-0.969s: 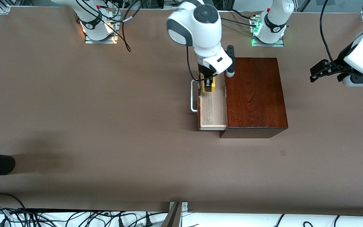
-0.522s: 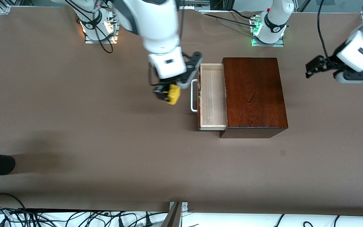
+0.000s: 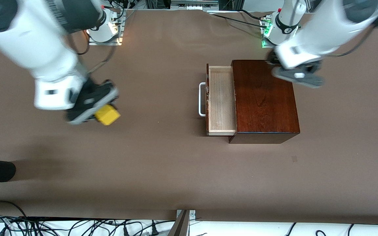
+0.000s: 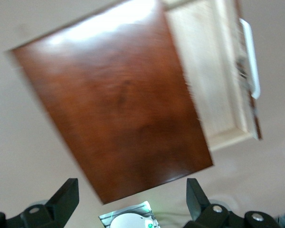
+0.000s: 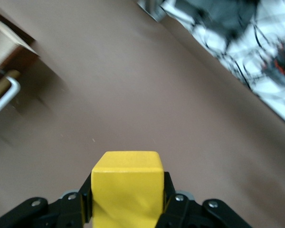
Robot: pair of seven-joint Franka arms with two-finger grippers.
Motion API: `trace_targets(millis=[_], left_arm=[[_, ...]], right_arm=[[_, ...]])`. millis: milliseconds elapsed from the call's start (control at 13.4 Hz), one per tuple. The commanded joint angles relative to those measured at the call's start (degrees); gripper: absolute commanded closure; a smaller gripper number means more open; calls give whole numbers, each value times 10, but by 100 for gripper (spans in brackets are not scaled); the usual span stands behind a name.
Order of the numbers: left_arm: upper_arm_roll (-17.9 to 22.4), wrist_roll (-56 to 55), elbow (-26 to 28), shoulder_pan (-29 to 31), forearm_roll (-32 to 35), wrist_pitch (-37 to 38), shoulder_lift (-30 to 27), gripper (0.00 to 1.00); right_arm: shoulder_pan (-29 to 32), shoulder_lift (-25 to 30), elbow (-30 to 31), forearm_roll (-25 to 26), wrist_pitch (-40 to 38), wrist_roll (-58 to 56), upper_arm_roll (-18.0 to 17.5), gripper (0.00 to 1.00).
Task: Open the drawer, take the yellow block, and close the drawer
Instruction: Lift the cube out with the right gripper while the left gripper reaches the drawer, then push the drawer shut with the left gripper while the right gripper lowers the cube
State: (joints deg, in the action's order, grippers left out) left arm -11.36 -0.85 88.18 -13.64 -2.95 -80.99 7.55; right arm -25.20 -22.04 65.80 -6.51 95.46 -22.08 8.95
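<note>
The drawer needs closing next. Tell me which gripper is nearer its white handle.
Left. The left gripper hangs open over the wooden box beside the handle; the right gripper holds the yellow block toward the right arm's end.

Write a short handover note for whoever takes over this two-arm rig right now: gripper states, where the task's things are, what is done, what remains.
Right gripper: shut on the small bright yellow cube, up over bare table toward the right arm's end.
Left gripper: open, holding nothing, over the glossy mahogany-coloured box.
Pale-wood-lined drawer with white bar handle: pulled out, nothing in it.
Done: drawer opened, cube taken out.
Left: close the drawer.
</note>
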Motion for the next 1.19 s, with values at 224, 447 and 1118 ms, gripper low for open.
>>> trace_targets(millis=[224,447,1118], left_arm=[[-9,160,-36,-104,-70,-142,144,0],[-9,220,-38,-182,-57,-324,201,0],[-5,460,-20,-207,67,-345,280,0]], right_arm=[[63,154,243,3,12,151,-11,100],[76,155,279,46,19,209,-11,100],[125,154,465,48,216,238,-31,100]])
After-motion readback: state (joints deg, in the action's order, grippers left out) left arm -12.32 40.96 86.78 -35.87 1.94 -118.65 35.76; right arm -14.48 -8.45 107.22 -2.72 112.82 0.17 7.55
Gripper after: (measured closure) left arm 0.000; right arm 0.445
